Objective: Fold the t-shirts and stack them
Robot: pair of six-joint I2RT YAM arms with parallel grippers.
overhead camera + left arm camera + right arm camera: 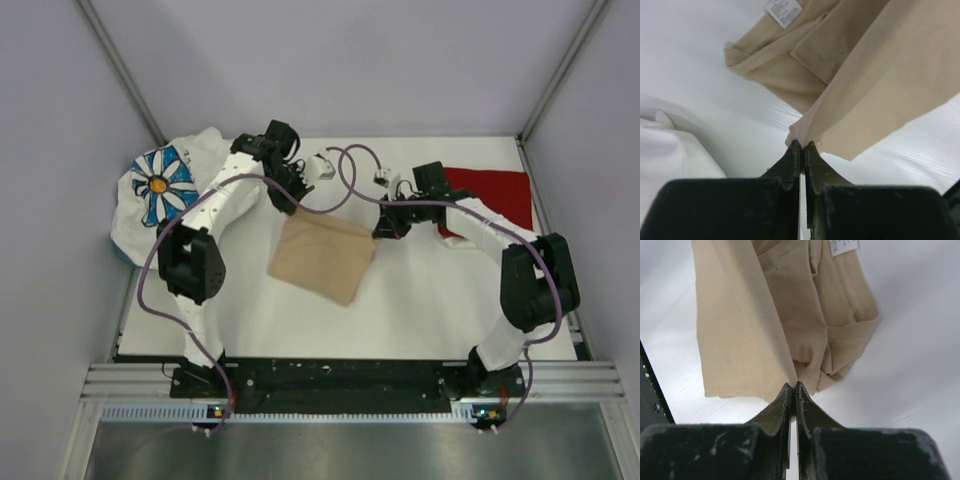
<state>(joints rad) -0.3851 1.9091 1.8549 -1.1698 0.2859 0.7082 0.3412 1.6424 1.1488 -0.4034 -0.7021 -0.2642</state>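
Tan knit cotton: tan t-shirt (322, 258), partly folded into a rough rectangle and lying at the centre of the white table (430, 300), neck label (783, 11) showing. Handling, as judged: light, limp, no stiffness of its own; layers likely to slide over one another and sag wherever unsupported, not fragile. Held at two points: left gripper (800, 146) pinched tight on a bunched corner at the shirt's 11 o'clock, right gripper (794, 386) pinched tight on a folded edge at its 2 o'clock, both jaws closed with cloth between them. Best hold, as judged: paired corners or a doubled edge, both arms level, so the fold line stays straight; a single-layer pinch risks pulling the layers apart. Companion items: white daisy-print t-shirt (165, 190), crumpled, at 10 o'clock from the tan one; dark red t-shirt (495, 192), lying flat, at 2 o'clock, well apart from it.
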